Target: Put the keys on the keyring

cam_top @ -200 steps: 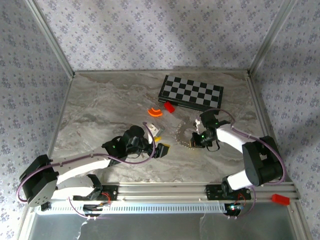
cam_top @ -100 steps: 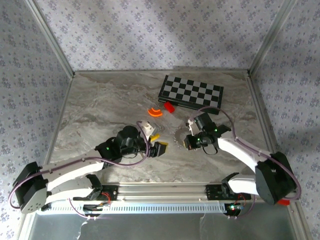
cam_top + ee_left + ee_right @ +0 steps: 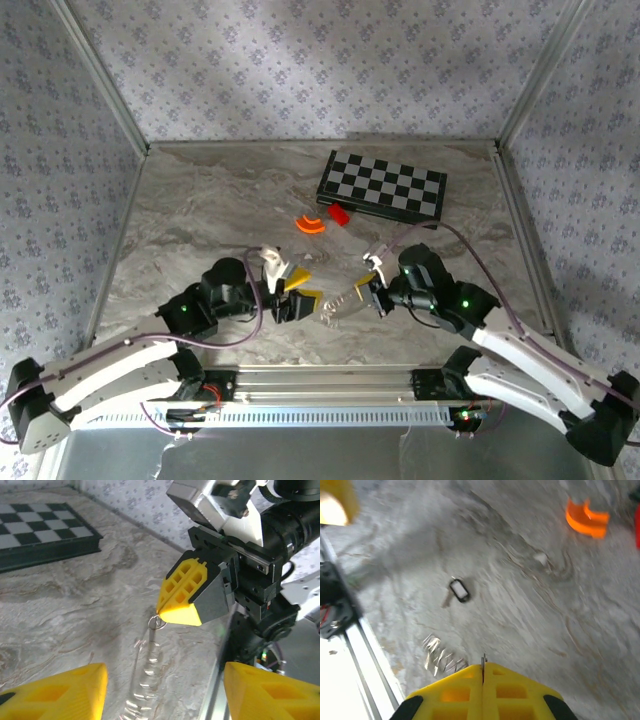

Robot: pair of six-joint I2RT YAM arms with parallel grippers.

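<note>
My right gripper is shut on the small keyring, whose thin edge pokes out between the yellow fingers. A silvery chain dangles from the ring, blurred, above the marble table. The key, with a dark oblong head and a short blade, lies flat on the table beyond the right gripper. My left gripper faces the ring with its fingers wide apart, the chain hanging in front of the gap, untouched. From above, the left gripper and the right gripper point at each other with the chain between them.
A folded chessboard lies at the back right. An orange arc piece and a red block sit in front of it. The aluminium rail runs along the near edge, close below both grippers.
The right gripper lifted the ring and chain off the table and carried them nearer and leftward. The left arm rose and now faces the ring, jaws slightly narrower.
</note>
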